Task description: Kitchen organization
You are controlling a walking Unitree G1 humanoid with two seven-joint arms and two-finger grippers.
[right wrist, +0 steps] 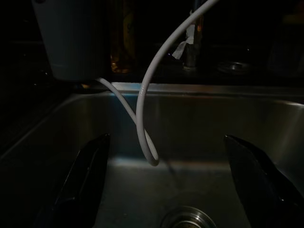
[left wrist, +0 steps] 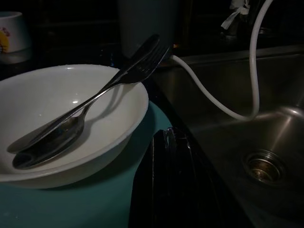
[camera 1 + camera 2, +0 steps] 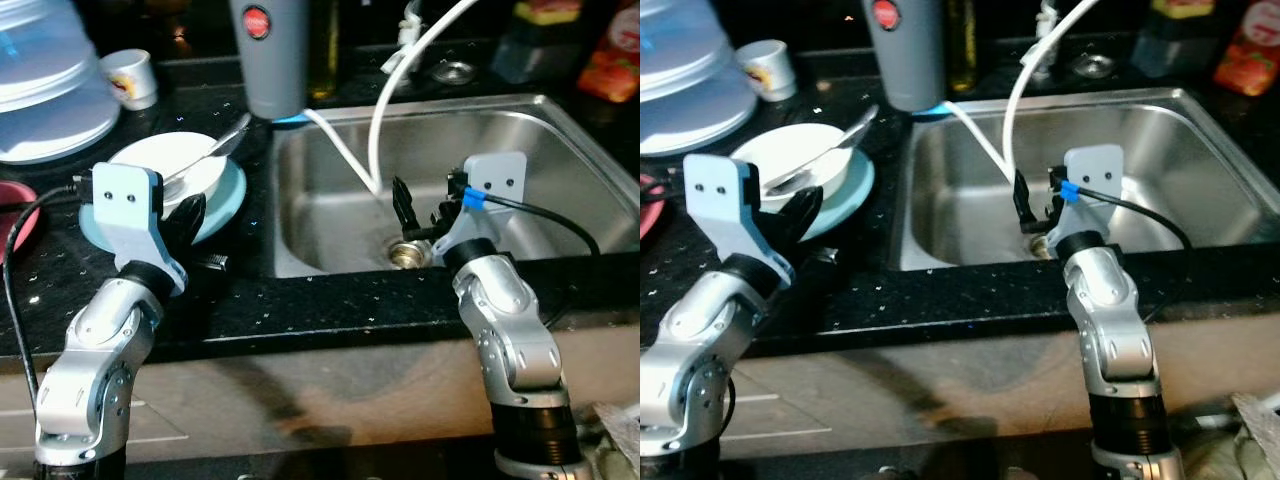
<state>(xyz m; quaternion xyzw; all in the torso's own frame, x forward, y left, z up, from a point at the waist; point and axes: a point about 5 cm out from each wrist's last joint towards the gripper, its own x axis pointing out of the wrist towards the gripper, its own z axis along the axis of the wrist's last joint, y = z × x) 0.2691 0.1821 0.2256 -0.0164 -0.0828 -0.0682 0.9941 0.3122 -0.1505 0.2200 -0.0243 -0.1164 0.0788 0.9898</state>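
White bowl (image 3: pixel 180 170) on a teal plate (image 3: pixel 222 205), on the black counter (image 3: pixel 260 300) left of the sink (image 3: pixel 560 170); spoon (image 2: pixel 52 135) and fork (image 2: pixel 142 66) lying together in the bowl, handles and tines leaning out over the rim toward the sink.

Left gripper (image 3: pixel 186 216) just beside the plate's near edge, fingers pressed together, empty. Probably best opened before closing in. Better to take the cutlery first, or pinch the bowl rim away from the overhanging fork, and lift level so nothing slides out. Plate likely to stay behind unless gripped separately.

Grey tumbler (image 3: pixel 272 50) standing at the sink's back corner; worth keeping clear of on the way over.

White hose (image 3: pixel 372 130) looping down into the basin near the drain (image 3: pixel 405 252); hard to tell in the dark wrist view whether touching the floor. Easy to snag.

Right gripper (image 3: pixel 420 212) above the sink over the drain, fingers spread wide, empty, ready to receive or steady.
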